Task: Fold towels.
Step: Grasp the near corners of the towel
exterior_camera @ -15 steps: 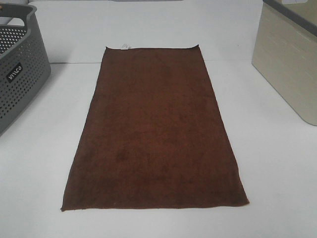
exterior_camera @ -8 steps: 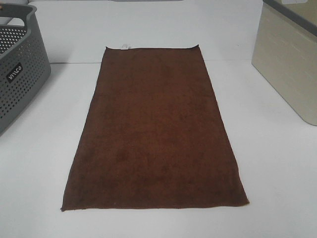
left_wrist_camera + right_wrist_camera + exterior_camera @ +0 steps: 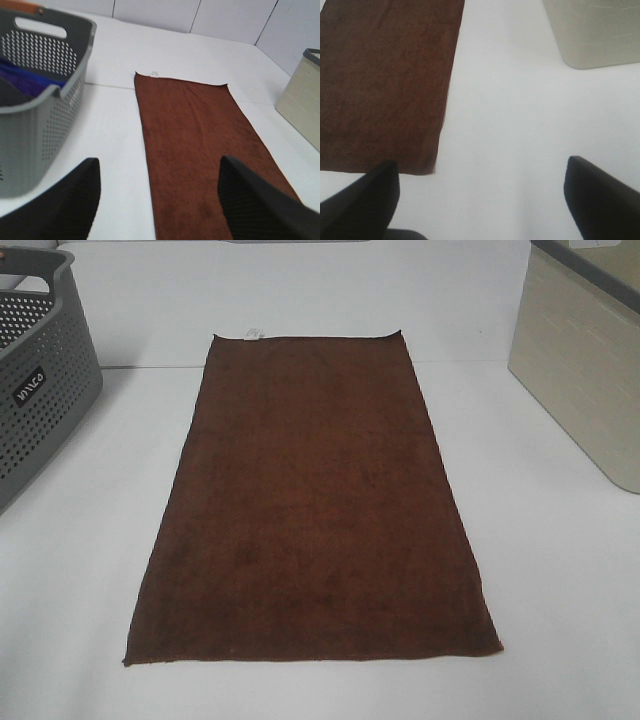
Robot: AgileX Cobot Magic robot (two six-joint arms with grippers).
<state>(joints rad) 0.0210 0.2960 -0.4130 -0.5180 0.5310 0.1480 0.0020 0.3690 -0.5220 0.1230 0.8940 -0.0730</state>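
The dark reddish-brown towel [image 3: 315,500] lies flat and spread out on the white table, long side running away from me, with a small white tag [image 3: 252,335] at its far short edge. It also shows in the left wrist view [image 3: 200,145] and the right wrist view [image 3: 385,80]. Neither gripper shows in the exterior high view. My left gripper [image 3: 160,205] is open and empty, above the table near the towel's near left part. My right gripper [image 3: 480,200] is open and empty, above bare table just right of the towel's near right corner.
A grey perforated basket [image 3: 35,380] stands at the left; the left wrist view shows blue cloth [image 3: 22,80] inside it. A beige bin [image 3: 585,370] with a dark rim stands at the right. The table [image 3: 560,570] is white.
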